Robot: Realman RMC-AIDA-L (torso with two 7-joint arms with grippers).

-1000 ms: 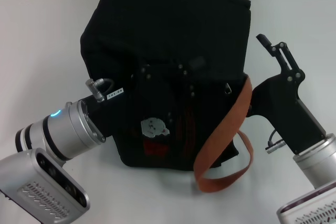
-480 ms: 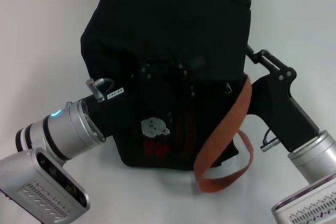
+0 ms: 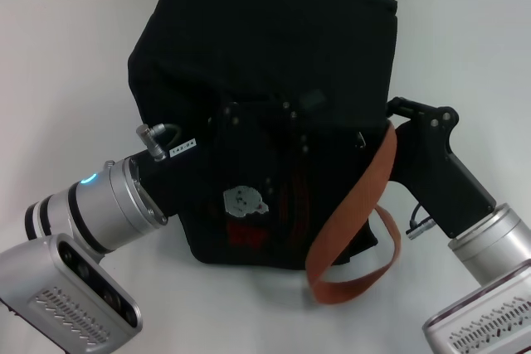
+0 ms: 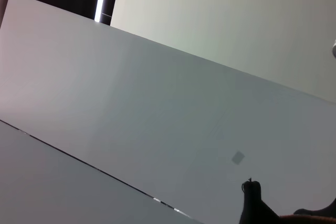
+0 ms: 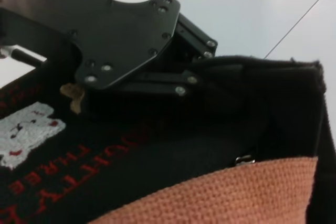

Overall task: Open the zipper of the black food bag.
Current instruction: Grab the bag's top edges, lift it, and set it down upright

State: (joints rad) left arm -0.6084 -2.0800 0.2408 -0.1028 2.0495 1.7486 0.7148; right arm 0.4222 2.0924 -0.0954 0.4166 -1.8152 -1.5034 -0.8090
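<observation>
Left pincer point(image 3: 286, 118) pinching black food bag point(image 3: 265, 47) | right pincer point(image 3: 397, 108) at its side, grip unclear

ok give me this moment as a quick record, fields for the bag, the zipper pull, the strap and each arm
bag: black food bag standing on the white table, bear picture on its front
zipper pull: small silvery pull by the strap's edge in the right wrist view
strap: orange-brown strap looping off the bag's right side
left gripper: pinching the bag's front
right gripper: at the bag's right edge; whether it touches is unclear
</observation>
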